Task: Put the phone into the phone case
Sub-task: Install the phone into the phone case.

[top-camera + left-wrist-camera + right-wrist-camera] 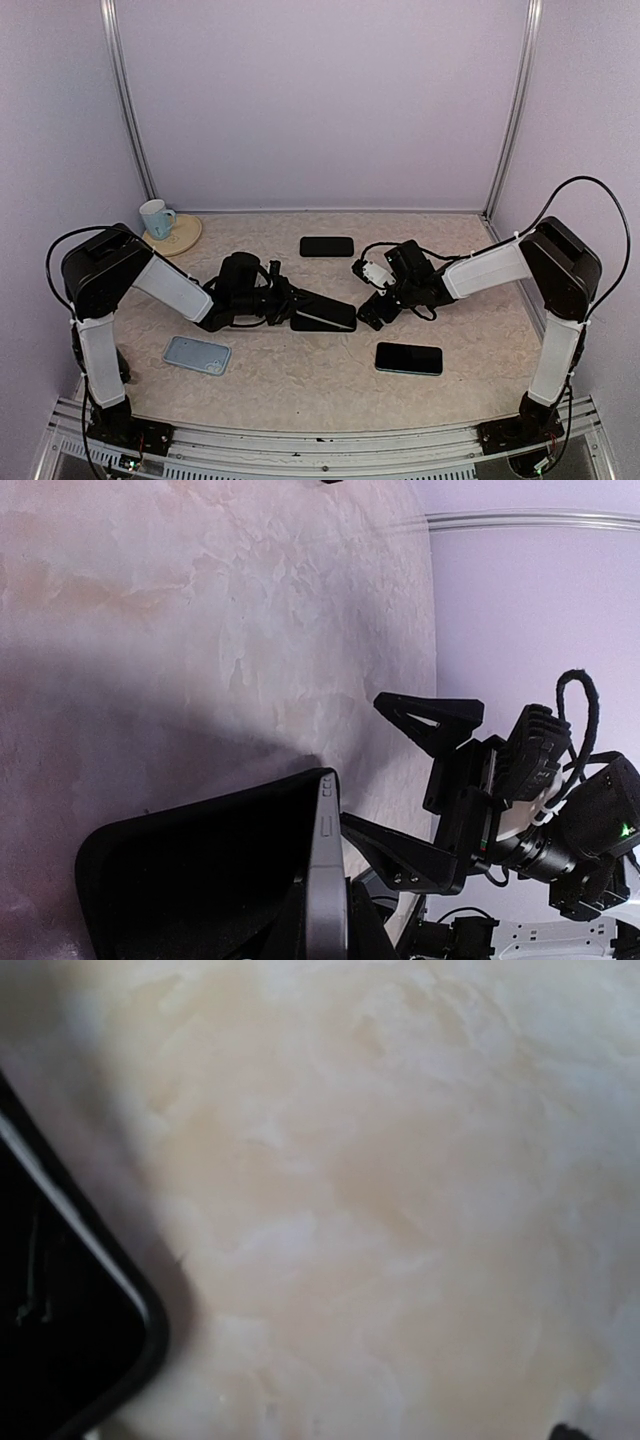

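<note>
Mid-table, the left gripper (298, 308) is clamped tight on one end of a phone, held tilted over the black case (325, 316). The free end points at the right gripper (366, 292), probably for loading into the case. The right fingers are spread wide and empty, just beside that free end. The far phone (327, 246) lies flat beyond the case and the near phone (408, 358) lies on the near side. Left wrist view shows a grey edge with buttons along the held phone, which is not yet seated. Right wrist view is blurred, with only a dark corner cut off at the frame edge.
</note>
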`<state>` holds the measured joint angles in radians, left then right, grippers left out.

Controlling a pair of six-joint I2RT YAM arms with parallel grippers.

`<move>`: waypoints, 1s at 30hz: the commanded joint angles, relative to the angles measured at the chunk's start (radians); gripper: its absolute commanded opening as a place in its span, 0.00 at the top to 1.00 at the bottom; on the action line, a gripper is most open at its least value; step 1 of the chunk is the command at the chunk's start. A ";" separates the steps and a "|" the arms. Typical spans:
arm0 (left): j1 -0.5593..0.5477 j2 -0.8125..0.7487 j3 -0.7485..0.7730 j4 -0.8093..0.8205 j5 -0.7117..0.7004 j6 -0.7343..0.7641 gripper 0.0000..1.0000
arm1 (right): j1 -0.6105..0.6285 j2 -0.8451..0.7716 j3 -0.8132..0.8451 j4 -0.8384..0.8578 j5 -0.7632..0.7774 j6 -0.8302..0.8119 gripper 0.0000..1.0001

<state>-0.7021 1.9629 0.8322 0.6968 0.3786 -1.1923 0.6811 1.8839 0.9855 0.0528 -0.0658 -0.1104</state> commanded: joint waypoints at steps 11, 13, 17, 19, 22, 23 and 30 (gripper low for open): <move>-0.043 0.079 0.018 0.029 0.050 0.046 1.00 | 0.074 0.047 0.012 0.011 -0.115 0.005 0.01; -0.039 0.071 0.006 0.030 0.042 0.048 1.00 | 0.073 0.040 0.010 0.002 -0.099 0.002 0.01; -0.023 0.047 -0.020 0.034 0.038 0.057 1.00 | 0.073 0.018 0.006 -0.016 -0.061 0.002 0.00; -0.017 0.030 -0.029 0.038 0.038 0.064 1.00 | 0.072 0.007 0.006 -0.026 -0.041 0.000 0.00; -0.009 0.011 -0.044 0.050 0.040 0.072 1.00 | 0.072 -0.009 0.012 -0.046 -0.016 0.001 0.00; -0.006 0.003 -0.050 0.058 0.040 0.073 1.00 | 0.071 -0.017 0.013 -0.047 -0.014 0.002 0.00; 0.002 -0.043 -0.088 0.112 0.039 0.087 1.00 | 0.030 -0.115 -0.018 -0.056 -0.136 0.042 0.00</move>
<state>-0.6952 1.9572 0.7723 0.7887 0.3950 -1.1538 0.7078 1.8568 0.9840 0.0074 -0.0544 -0.1070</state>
